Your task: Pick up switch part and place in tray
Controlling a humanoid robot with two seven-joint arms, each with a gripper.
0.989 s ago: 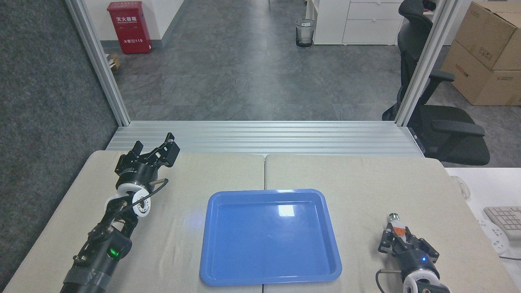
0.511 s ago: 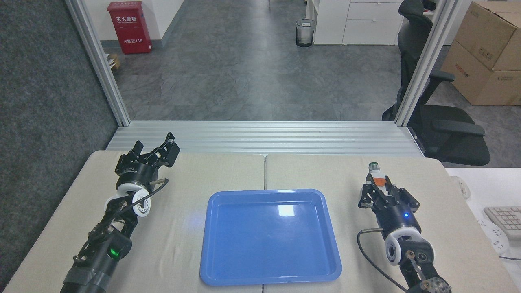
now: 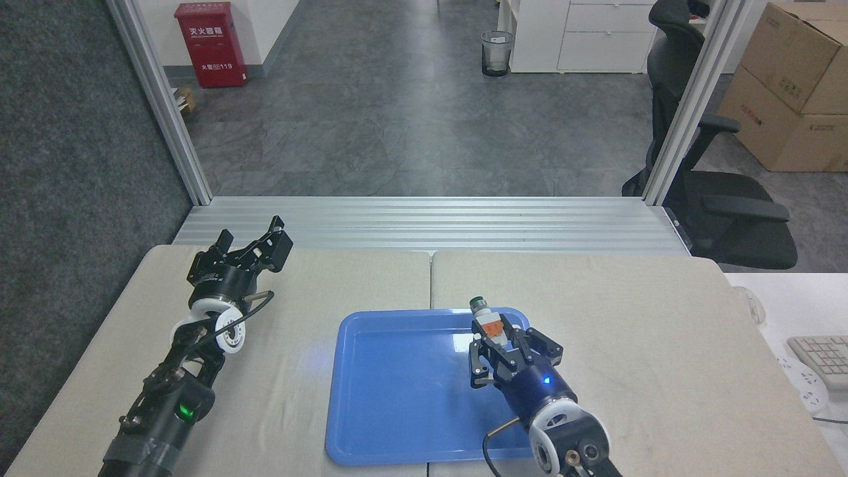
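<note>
Blue tray (image 3: 397, 397) centres the desk (image 3: 662, 318). Right gripper (image 3: 505, 346) hovers over tray's far right corner, jaws clamped on switch part (image 3: 489, 322), cap outward, likely poised for release. Left gripper (image 3: 255, 246) idles left of tray, jaws apart.

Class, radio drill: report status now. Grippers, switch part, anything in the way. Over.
Right gripper shut on switch part, above tray. Left gripper open, empty, off to the side. Part not yet released. Tray bare, nothing in the way.

Red cabinet (image 3: 211, 44) reads "119" beneath unclear white characters.
</note>
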